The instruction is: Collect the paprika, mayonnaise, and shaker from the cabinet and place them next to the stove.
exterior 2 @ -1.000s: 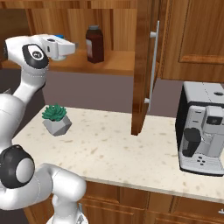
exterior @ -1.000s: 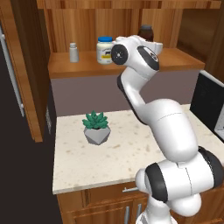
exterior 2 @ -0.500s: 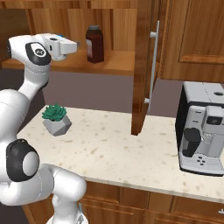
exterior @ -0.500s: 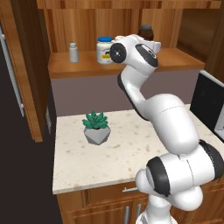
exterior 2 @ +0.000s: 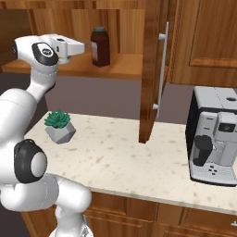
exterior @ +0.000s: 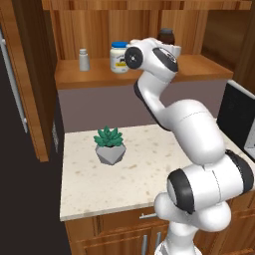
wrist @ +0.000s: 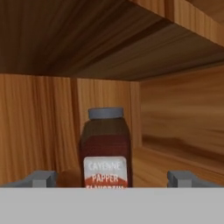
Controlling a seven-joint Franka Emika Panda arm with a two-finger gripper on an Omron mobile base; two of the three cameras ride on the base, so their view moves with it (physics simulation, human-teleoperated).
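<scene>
On the cabinet [exterior 2: 139, 65] shelf, the dark red-brown, white-labelled paprika [wrist: 105, 148] stands upright ahead of wide-open, empty jaws.

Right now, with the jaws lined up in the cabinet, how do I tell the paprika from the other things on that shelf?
Look at the open wooden wall cabinet above the counter and follow its shelf to the right-hand end. The paprika stands there upright, alone. It is the tall dark red-brown bottle with a red-and-white label, unlike the squat white mayonnaise jar with its blue lid and the tiny pale shaker further left.
</scene>
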